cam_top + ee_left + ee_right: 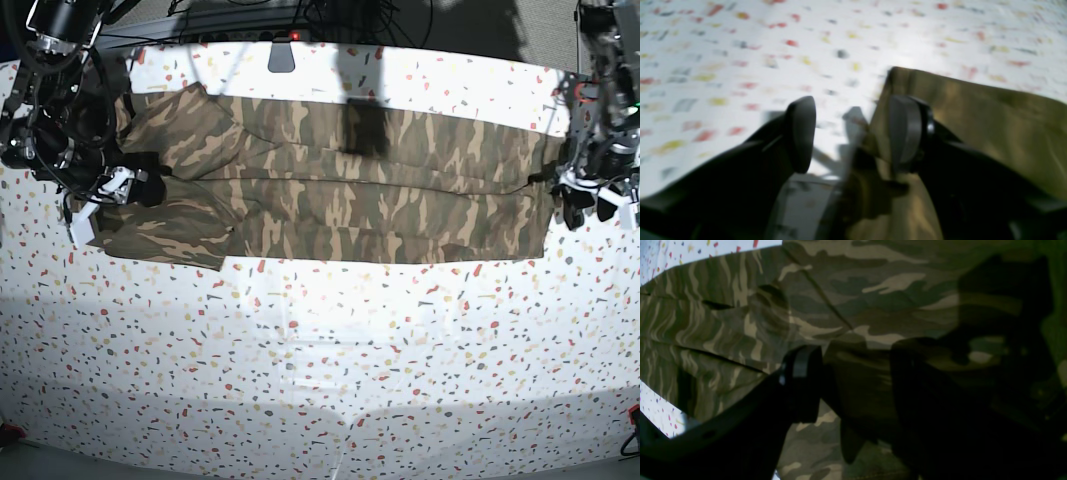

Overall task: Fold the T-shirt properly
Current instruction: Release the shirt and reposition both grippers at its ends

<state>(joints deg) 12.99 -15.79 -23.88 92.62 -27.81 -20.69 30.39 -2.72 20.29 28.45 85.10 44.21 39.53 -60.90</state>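
T-shirt (340,185) across far table (320,380) — left jaws wide at hem, right jaws unclear.

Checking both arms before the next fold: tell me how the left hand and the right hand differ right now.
The left hand straddles the T-shirt edge, one finger over bare table; the right hand sits fully over cloth. The left hand is at the shirt's plain end, the right hand at the sleeve end. Both stand open, gripping nothing.

My bench (320,380): white, speckled top. One T-shirt (400,200), camouflage, lies stretched flat across its far half.
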